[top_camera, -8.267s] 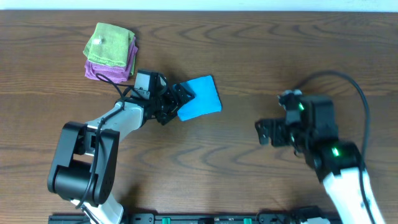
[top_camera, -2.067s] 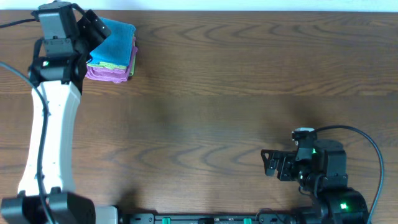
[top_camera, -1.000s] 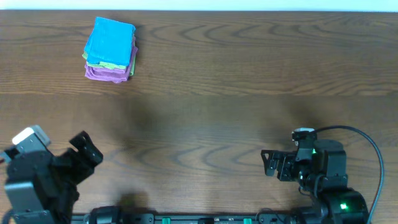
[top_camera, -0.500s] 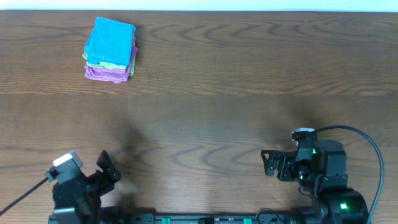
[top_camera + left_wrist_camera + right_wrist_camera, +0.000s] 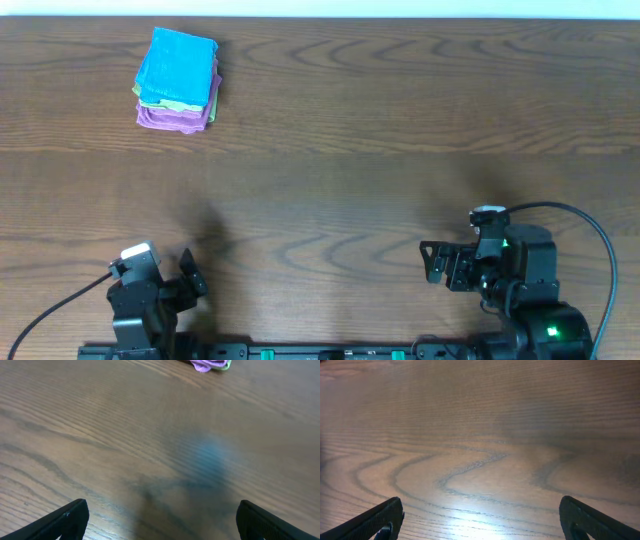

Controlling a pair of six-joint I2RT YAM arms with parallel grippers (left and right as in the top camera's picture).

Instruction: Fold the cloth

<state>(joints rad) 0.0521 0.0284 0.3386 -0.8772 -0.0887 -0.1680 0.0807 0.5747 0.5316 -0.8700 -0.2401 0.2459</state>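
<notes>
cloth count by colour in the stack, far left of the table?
blue cloth: 1
green cloth: 1
purple cloth: 1 (can't tell whether its layers are one cloth or more)
Total: 3

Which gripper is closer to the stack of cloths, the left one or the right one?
Left. The left gripper is at the near edge, roughly in line with the stack; the right gripper is far off to the side.
</notes>
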